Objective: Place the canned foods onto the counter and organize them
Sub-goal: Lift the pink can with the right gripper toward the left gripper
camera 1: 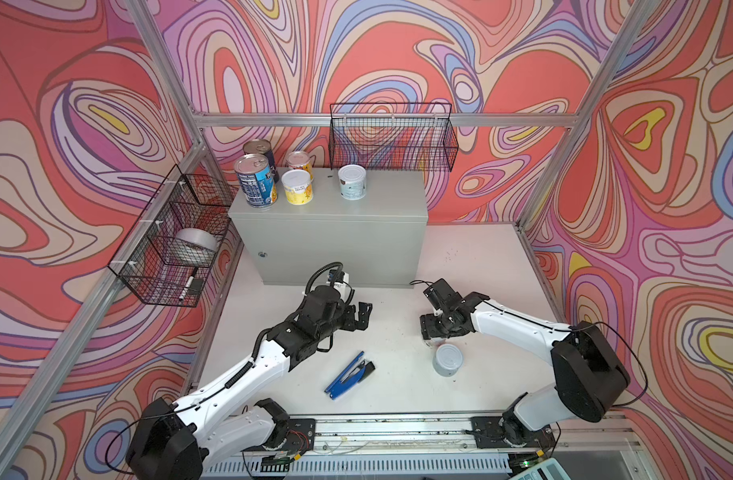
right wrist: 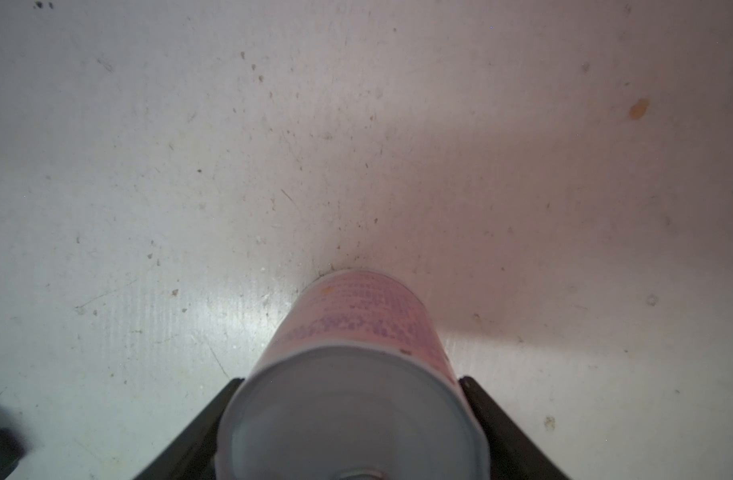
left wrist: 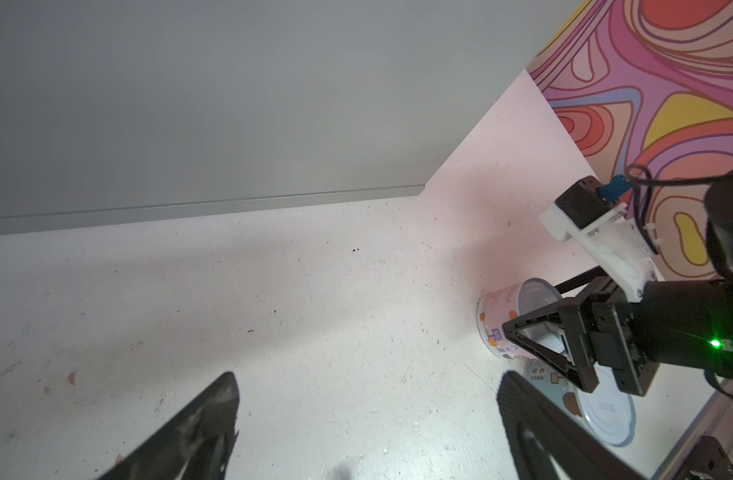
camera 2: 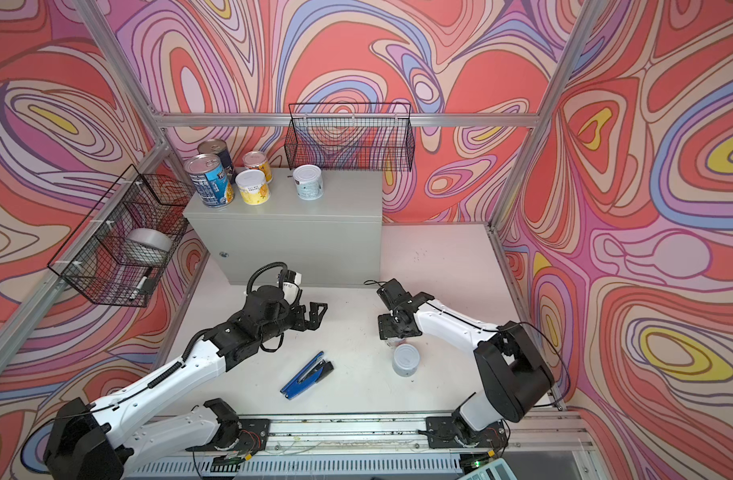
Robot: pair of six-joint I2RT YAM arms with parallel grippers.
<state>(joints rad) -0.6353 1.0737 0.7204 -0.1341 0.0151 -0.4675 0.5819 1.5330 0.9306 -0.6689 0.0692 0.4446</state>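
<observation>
Five canned foods stand on the grey counter: two tall blue ones, a small orange one, a yellow-labelled one and a pale blue one. On the table a pink-labelled can stands under my right gripper, whose fingers press both its sides. A white-lidded bluish can stands just in front of it. My left gripper hovers open over bare table before the counter.
A blue stapler lies on the table between the arms. One black wire basket hangs on the back wall above the counter. Another basket on the left wall holds a silver tape roll.
</observation>
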